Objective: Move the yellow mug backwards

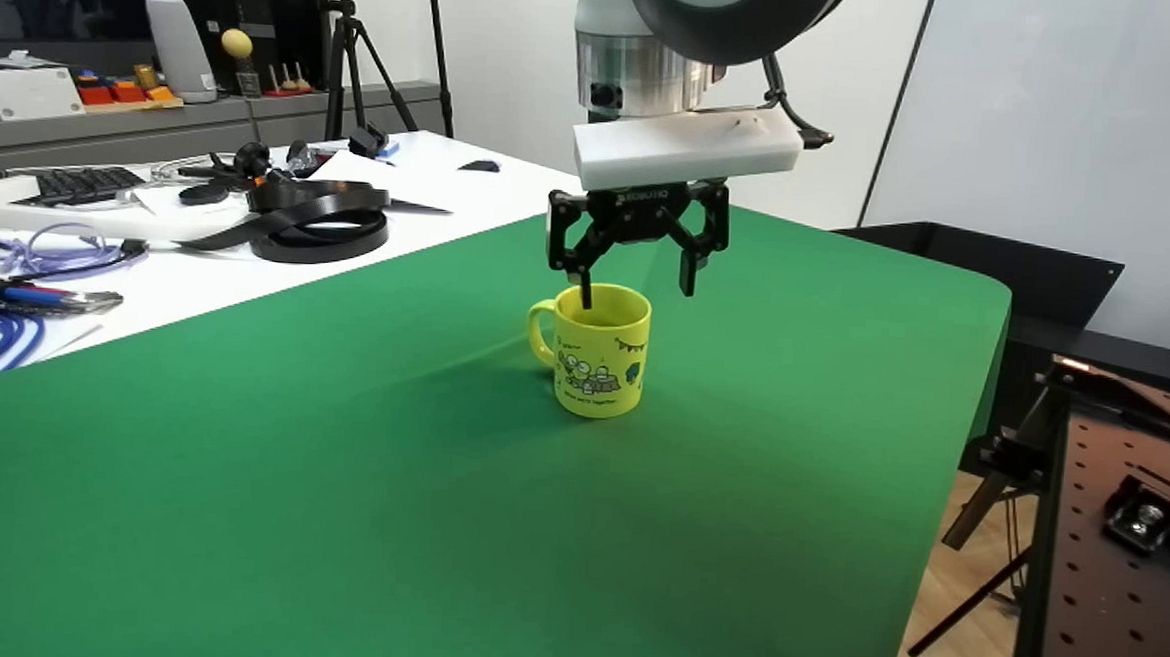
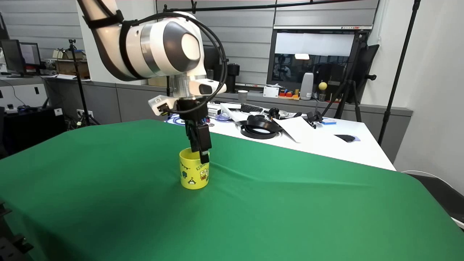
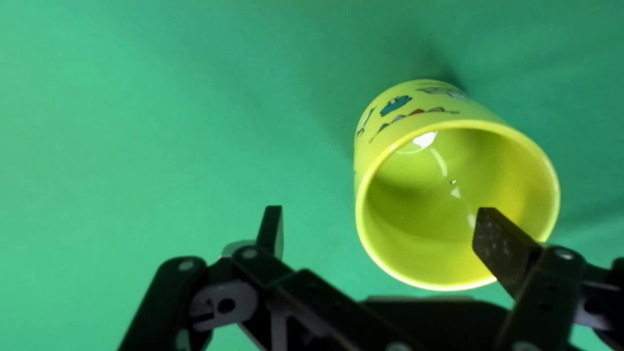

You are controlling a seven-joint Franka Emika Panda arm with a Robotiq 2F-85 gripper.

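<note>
The yellow mug [image 1: 598, 369] stands upright on the green table. It also shows in an exterior view [image 2: 191, 175], and its dark green prints show in both exterior views. Its loop handle is on the left side in an exterior view. My gripper [image 1: 637, 297] is open and above the mug, pointing down. In the wrist view the gripper [image 3: 380, 212] has one finger over the mug's mouth [image 3: 438, 253] and the other outside the rim, with the near wall between them. I cannot tell if the finger dips below the rim. In an exterior view the gripper [image 2: 203, 159] hides part of the rim.
The green tabletop [image 1: 414, 540] surrounds the mug. A white table [image 2: 322, 145] beside it holds black straps [image 1: 320, 225], cables, a keyboard and papers. A dark perforated metal platform [image 1: 1132, 598] stands past the green table's edge.
</note>
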